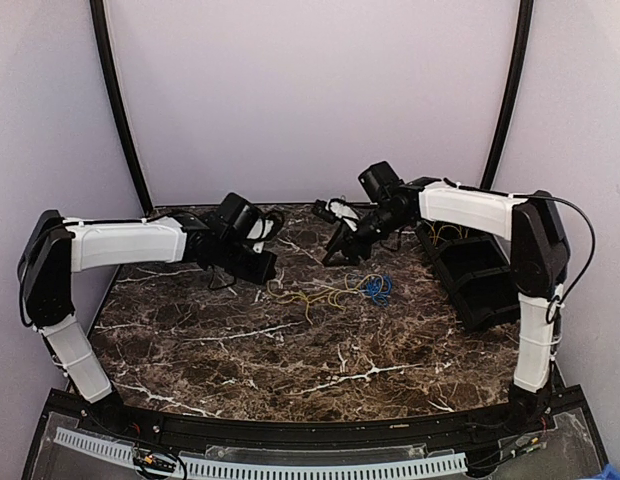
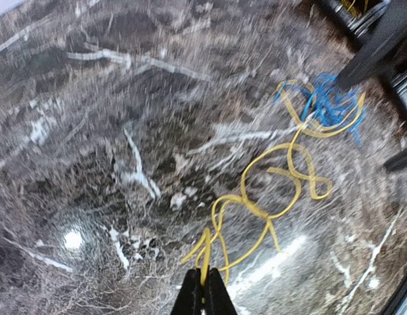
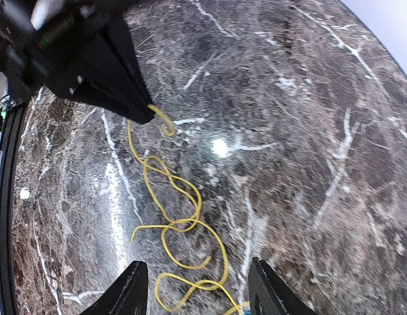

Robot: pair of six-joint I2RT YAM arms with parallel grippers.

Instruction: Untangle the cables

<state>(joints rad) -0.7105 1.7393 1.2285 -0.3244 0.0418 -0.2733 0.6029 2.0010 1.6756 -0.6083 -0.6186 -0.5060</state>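
Yellow cables (image 1: 315,292) lie in loose loops across the middle of the marble table, running right into a small blue cable bundle (image 1: 376,287). My left gripper (image 2: 205,279) is shut on the near end of a yellow cable (image 2: 256,207), which loops away toward the blue bundle (image 2: 329,102). From the right wrist, the same yellow loops (image 3: 180,223) stretch from the left gripper's tip (image 3: 143,113) down beneath my own fingers. My right gripper (image 3: 198,292) is open, hovering well above the cables with nothing gripped.
A black compartment tray (image 1: 475,275) stands at the right of the table, with some yellow wire inside it. The marble tabletop (image 1: 290,350) stretches toward the near edge.
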